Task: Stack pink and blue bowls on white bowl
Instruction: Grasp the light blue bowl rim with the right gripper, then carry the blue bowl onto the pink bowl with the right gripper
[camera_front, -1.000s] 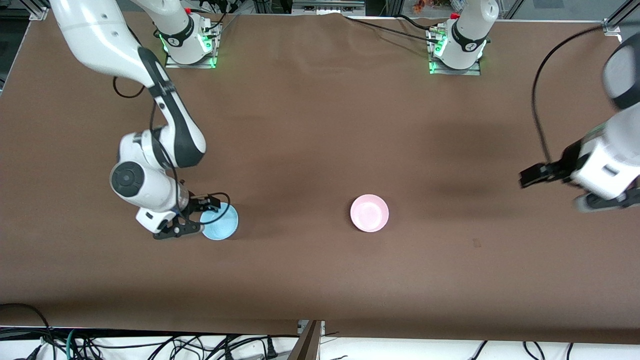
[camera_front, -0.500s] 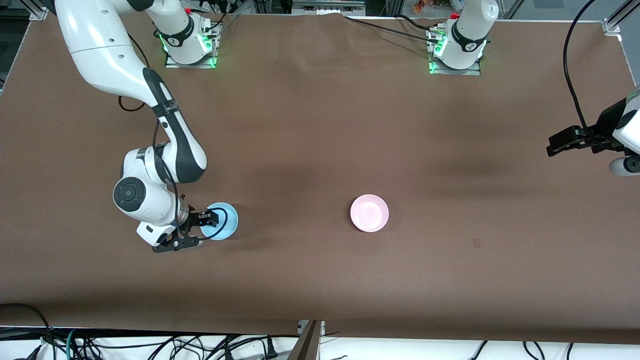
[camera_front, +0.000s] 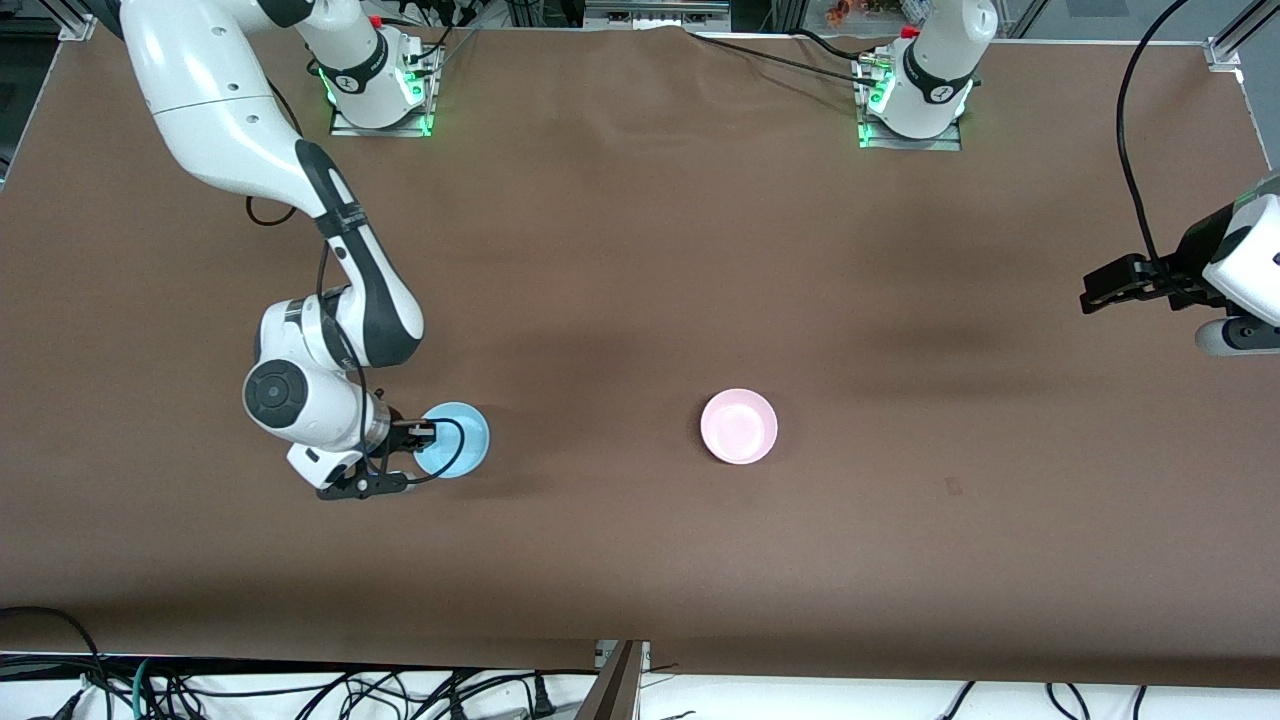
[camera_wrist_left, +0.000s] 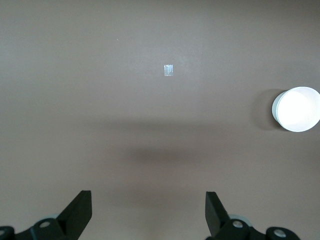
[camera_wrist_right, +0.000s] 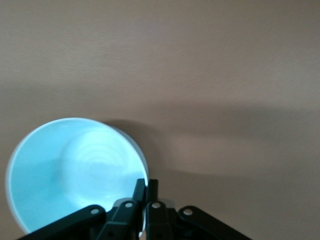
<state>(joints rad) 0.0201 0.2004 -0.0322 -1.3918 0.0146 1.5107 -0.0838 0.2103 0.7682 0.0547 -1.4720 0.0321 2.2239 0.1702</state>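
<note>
Right wrist view is showing my right gripper (camera_wrist_right: 146, 187) pinching the thin rim of the blue bowl (camera_wrist_right: 75, 172), which is sitting toward the right arm's end of the table (camera_front: 640, 250), and I am judging it light, stiff and slippery, while my left gripper (camera_wrist_left: 148, 212) is waiting open.

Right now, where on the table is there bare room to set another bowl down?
Bare cloth lies between the blue bowl and the pink bowl, and between both bowls and the arm bases. It is crowded only where the right gripper is shut on the blue bowl's rim. The left gripper hangs open over bare cloth.
</note>
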